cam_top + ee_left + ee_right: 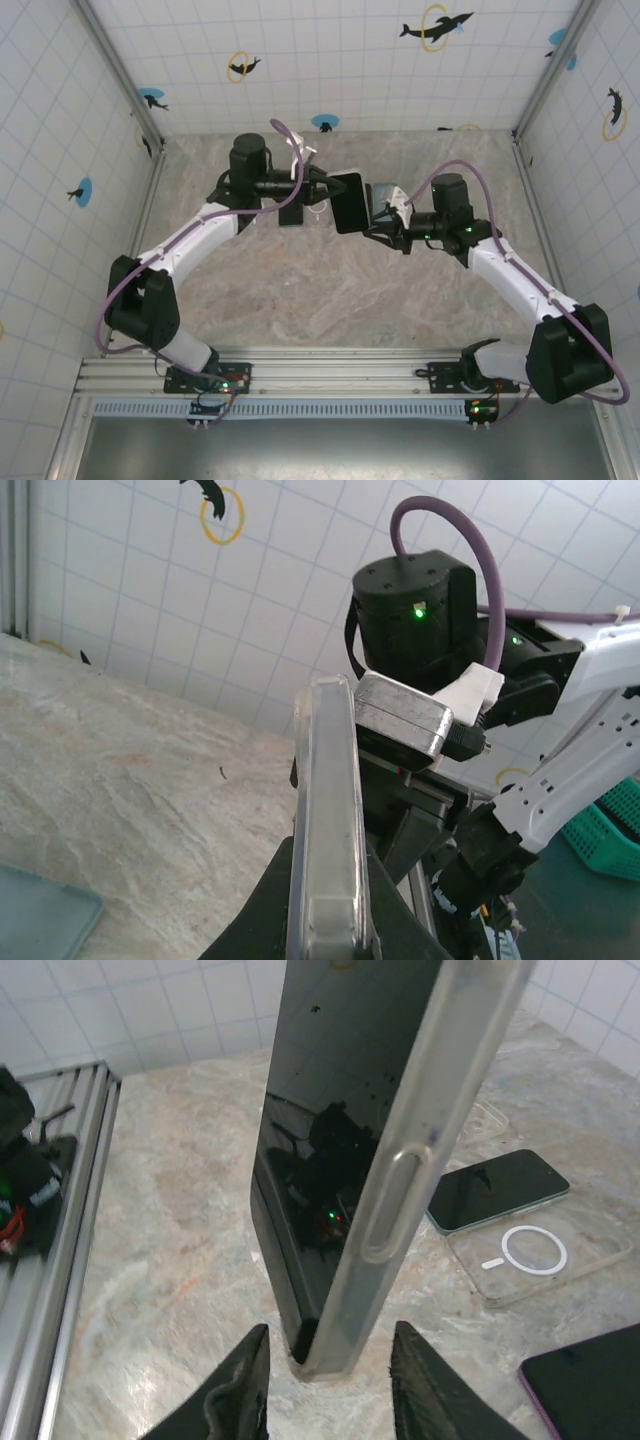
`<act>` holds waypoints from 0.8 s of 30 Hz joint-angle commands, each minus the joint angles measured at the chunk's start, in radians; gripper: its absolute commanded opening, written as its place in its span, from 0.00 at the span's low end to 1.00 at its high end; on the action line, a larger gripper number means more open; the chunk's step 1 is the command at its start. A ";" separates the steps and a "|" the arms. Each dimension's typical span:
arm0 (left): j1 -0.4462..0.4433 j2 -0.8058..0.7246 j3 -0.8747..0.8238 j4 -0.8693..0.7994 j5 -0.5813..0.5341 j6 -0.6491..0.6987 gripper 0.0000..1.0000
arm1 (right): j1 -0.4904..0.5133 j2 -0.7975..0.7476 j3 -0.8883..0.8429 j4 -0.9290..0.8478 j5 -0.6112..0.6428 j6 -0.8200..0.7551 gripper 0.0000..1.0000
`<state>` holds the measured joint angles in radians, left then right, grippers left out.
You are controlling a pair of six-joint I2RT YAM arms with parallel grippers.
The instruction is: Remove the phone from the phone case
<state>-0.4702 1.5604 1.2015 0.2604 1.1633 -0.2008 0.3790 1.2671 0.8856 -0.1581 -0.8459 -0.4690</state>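
A black phone [320,1110] stands on end in the air, still in its clear case [440,1090]. My left gripper [325,885] is shut on the clear case [325,800], whose edge runs up between its dark fingers. In the top view the cased phone [350,202] hangs mid-table between the left gripper [325,187] and the right gripper [382,215]. The right gripper [330,1390] is open, its fingertips on either side of the lower corner of the phone and case, apart from both.
On the marble table lie a second dark phone [495,1190], an empty clear case with a white ring [535,1255] and a dark phone with a purple edge [590,1380]. A metal rail [60,1260] runs along the near edge. Tiled walls enclose the table.
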 commanded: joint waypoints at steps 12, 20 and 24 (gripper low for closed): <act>0.007 -0.060 -0.020 -0.008 0.028 0.045 0.10 | 0.035 0.054 0.069 -0.103 -0.023 -0.110 0.29; 0.007 -0.056 -0.020 -0.009 0.032 0.040 0.10 | 0.038 0.066 0.069 -0.071 -0.039 -0.096 0.29; 0.007 -0.054 -0.019 -0.009 0.036 0.036 0.10 | 0.043 0.078 0.072 -0.061 -0.041 -0.093 0.25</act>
<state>-0.4702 1.5478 1.1847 0.2241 1.1618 -0.1825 0.4133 1.3304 0.9192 -0.2375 -0.8646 -0.5606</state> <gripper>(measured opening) 0.125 0.259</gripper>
